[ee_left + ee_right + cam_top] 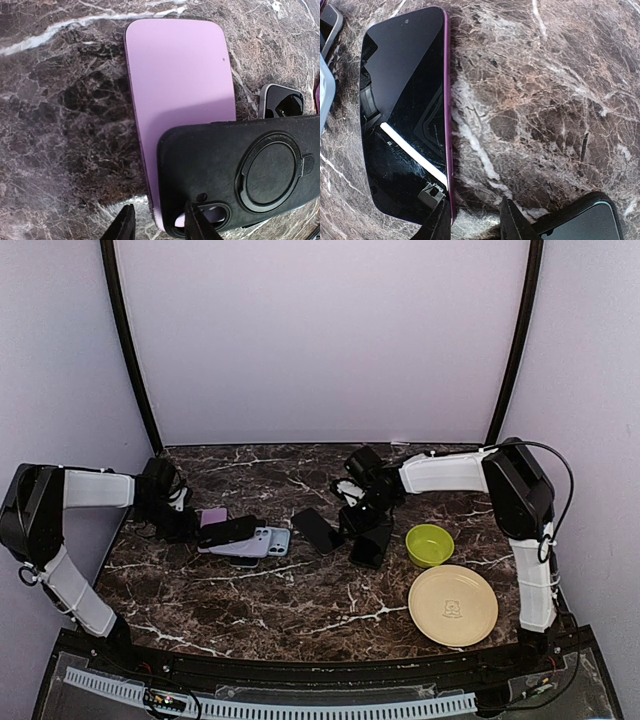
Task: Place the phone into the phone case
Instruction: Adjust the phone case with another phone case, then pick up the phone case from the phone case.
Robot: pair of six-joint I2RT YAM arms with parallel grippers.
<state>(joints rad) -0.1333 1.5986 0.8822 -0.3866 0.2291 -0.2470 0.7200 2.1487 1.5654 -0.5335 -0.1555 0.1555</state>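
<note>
Dark marble table, white veins; lilac walls; purple-edged phone lying flat.

Dark marble table, white-veined, with a loose row of flat things across its middle. From the left: a lilac slab flat on the stone, a black ring-backed case across its near end (so only partly on the table itself), a pale blue phone camera side up just beside them, then a dark-screened phone face up, purple-edged. Further right lie another dark phone, a green bowl and, nearer the front edge, a yellow plate.
</note>
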